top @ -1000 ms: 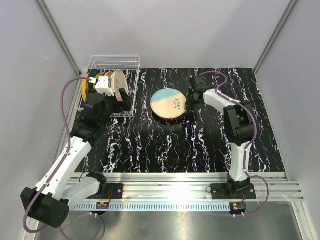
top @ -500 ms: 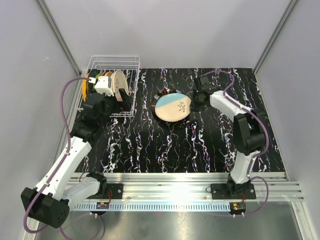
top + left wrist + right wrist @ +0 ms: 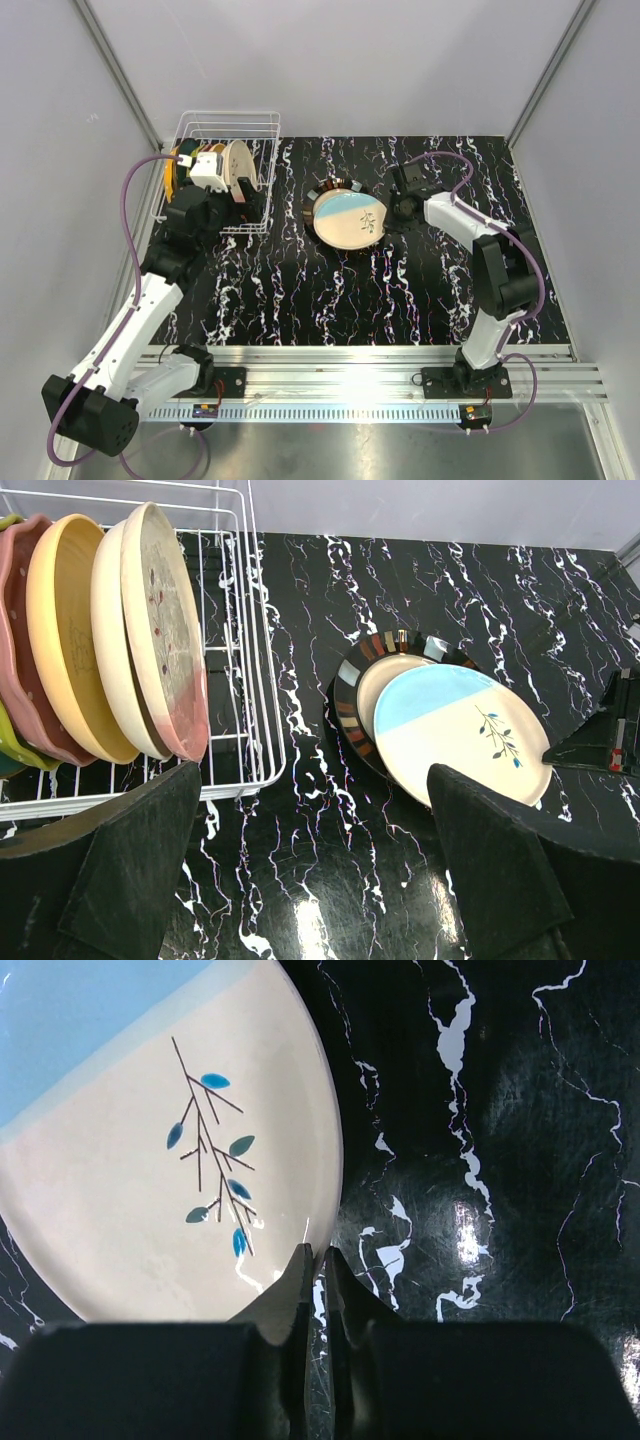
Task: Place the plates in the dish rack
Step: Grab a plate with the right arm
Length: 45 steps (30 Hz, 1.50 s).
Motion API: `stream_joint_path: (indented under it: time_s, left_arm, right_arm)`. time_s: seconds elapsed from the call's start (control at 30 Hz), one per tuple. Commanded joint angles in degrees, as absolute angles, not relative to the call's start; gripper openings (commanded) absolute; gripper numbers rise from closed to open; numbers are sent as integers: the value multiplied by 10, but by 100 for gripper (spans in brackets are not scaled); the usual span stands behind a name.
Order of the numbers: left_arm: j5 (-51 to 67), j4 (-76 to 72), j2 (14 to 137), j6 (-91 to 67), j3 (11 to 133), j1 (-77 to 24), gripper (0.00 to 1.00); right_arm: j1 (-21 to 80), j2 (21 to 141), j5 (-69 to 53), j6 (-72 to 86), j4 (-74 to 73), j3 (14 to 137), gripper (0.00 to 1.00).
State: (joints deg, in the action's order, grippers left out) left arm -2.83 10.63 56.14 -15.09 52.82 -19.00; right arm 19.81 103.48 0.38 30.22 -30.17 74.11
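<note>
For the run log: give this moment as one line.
right tool: shut on blue-and-cream plate rim | striped plate: underneath | left tool: open, by dish rack

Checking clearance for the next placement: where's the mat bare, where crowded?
Bare: the mat from the blue-and-cream plate to its near edge, and its far right corner. Crowded: the dish rack, its left end packed with upright plates.

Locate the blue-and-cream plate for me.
Top view, centre: the plate leans on a dark striped plate just right of the dish rack, its right rim pinched by the right end effector.
</note>
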Motion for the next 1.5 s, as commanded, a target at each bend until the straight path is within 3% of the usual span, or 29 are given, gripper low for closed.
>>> stream_joint_path:
  time_s: [0.0,0.23,0.7,0.93,1.27,1.47]
  left_arm:
    - [-19,78,563,-156,529,-187,99]
    - [-20,78,566,-156,528,-187,99]
    - [-28,79,568,-153,528,-187,99]
    - [-32,80,567,-152,528,-187,99]
    - [-32,79,569,-154,527,-187,99]
    - [-34,79,571,-156,527,-187,99]
  right_arm:
    - [201,996,-15,288,-283,733,0]
    - [201,987,-18,287,-283,736,8]
    - [201,1012,-37,281,-282,756,10]
    - [200,1023,-38,280,-283,763,22]
    - [200,1029,-44,284,-274,760,24]
    - [200,1021,-45,285,-273,758,34]
